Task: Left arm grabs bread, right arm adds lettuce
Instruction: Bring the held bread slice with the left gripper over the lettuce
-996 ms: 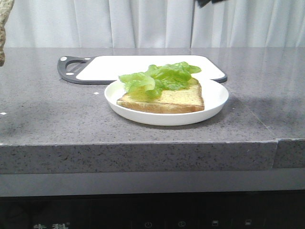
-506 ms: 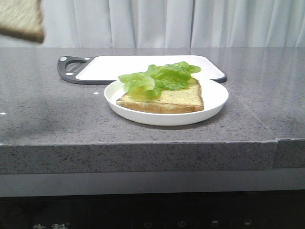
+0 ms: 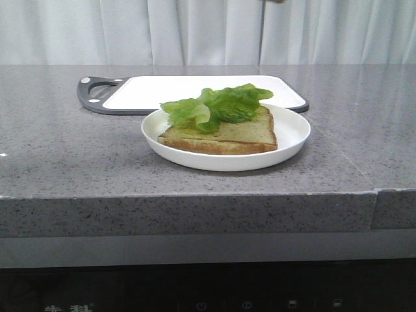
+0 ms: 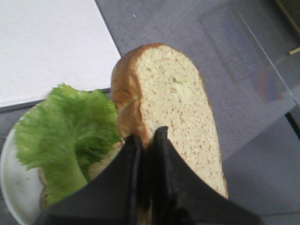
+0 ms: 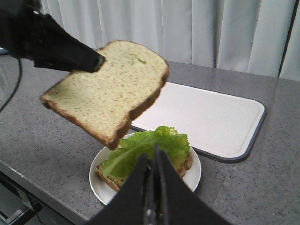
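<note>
A grey speckled stone counter [image 3: 78,156] runs across the room before pale pleated curtains [image 3: 195,32]. Toward its back edge lies a white cutting board [image 3: 195,91] with a dark rim, handle at its left. In front of it, near the middle of the counter, a white plate [image 3: 292,140] carries a second slice [image 3: 240,133] topped with the lettuce [image 3: 218,104].

The left tool [image 5: 93,61] is clenched on the bread [image 5: 108,89] by one edge, held in the air above the plate, tilted, face up.

The right tool [image 5: 152,161] is closed with nothing in it, above the plate.

Faint writing under the front edge is unreadable.
</note>
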Robot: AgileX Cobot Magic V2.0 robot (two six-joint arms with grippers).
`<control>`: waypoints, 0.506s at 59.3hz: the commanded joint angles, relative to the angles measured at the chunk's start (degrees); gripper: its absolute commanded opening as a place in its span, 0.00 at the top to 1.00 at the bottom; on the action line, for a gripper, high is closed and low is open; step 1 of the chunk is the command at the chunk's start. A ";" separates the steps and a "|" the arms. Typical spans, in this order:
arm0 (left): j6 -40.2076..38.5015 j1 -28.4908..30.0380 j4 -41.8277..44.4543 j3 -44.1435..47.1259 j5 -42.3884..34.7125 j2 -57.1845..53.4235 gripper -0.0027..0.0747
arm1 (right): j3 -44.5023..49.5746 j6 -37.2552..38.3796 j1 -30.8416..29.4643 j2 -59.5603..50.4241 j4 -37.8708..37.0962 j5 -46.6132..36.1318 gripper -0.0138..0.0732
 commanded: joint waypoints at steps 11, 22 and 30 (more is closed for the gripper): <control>17.63 6.33 -25.63 -5.74 10.42 11.20 0.99 | -1.40 -0.61 -0.07 -0.14 -0.25 -3.62 0.91; 20.33 8.30 -28.78 -5.74 12.53 17.65 0.99 | -1.40 -0.61 -0.07 -0.14 -0.25 -3.50 0.91; 20.90 8.30 -28.78 -5.74 12.93 20.53 0.99 | -1.40 -0.61 -0.07 -0.14 -0.25 -3.50 0.91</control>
